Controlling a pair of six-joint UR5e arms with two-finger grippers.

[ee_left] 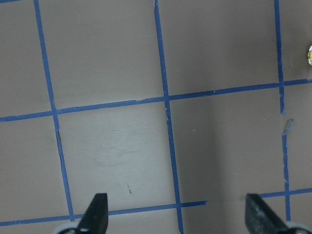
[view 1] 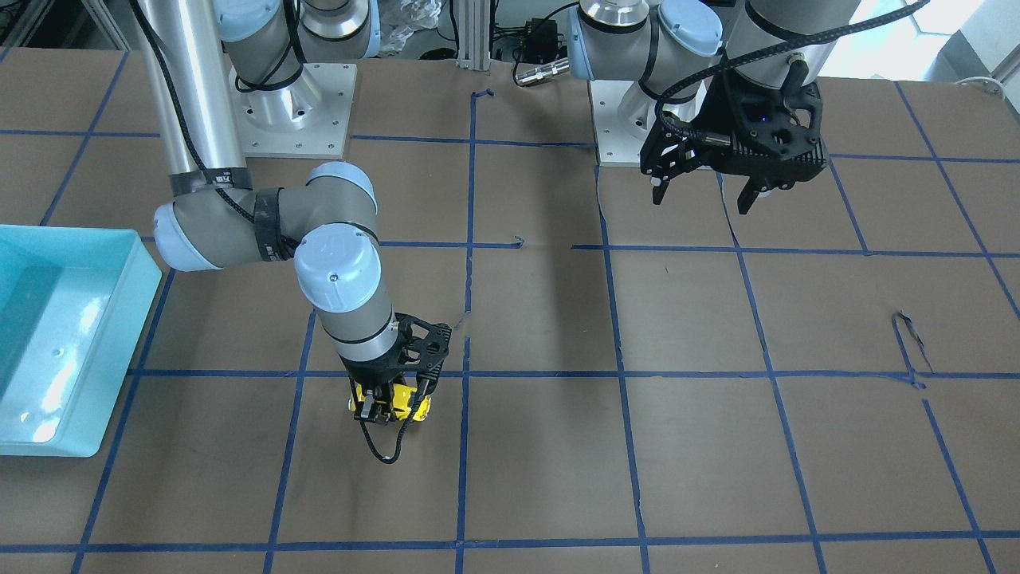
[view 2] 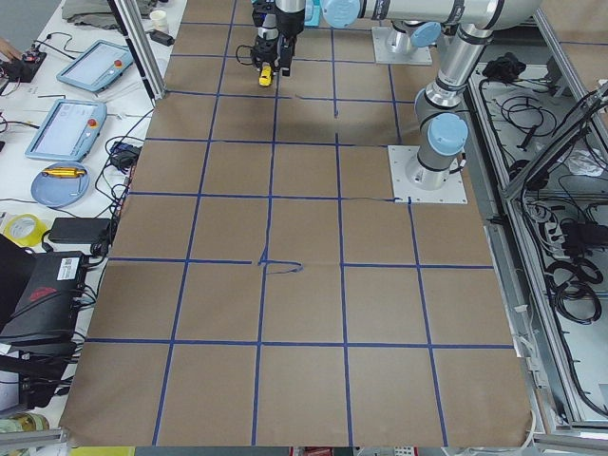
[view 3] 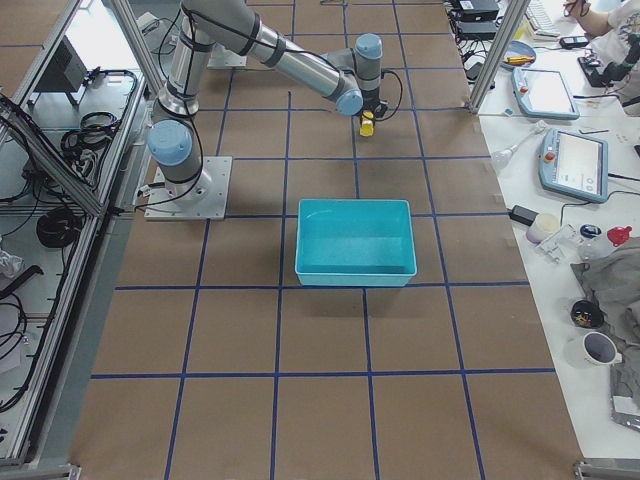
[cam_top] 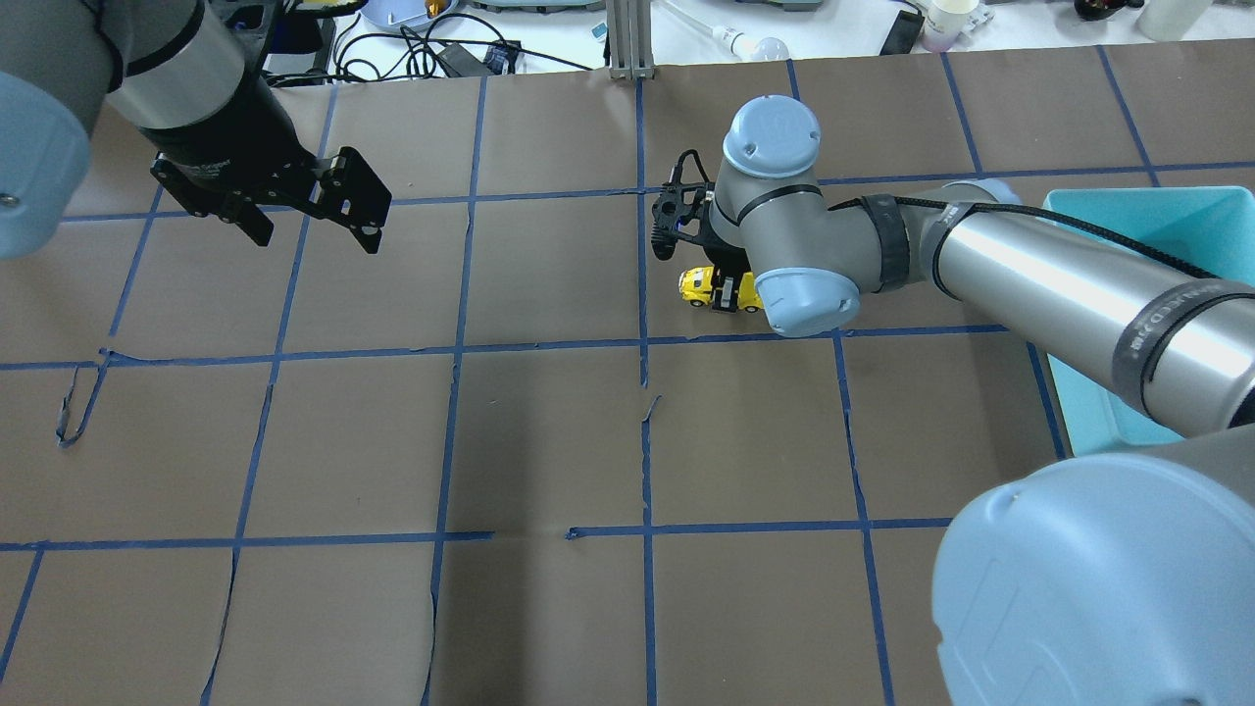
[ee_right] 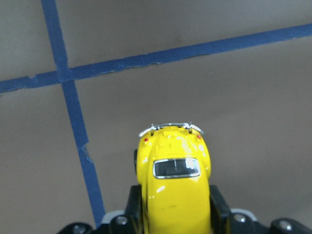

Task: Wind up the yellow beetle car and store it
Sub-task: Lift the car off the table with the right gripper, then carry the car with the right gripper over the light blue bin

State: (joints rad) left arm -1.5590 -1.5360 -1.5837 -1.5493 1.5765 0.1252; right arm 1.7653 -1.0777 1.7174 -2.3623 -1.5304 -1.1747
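Tabletop (view 1: 558, 319): car (ee_right: 174, 192) seemingly between right jaws

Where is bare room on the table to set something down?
The table is bare between the left gripper and the yellow beetle car, and across the rows nearer the robot's bases. The turquoise bin looks empty. Crowded only where the right gripper clamps the car.

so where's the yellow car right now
Overhead view, right of centre: the yellow beetle car is between the fingers of the right gripper, left of the teal bin.
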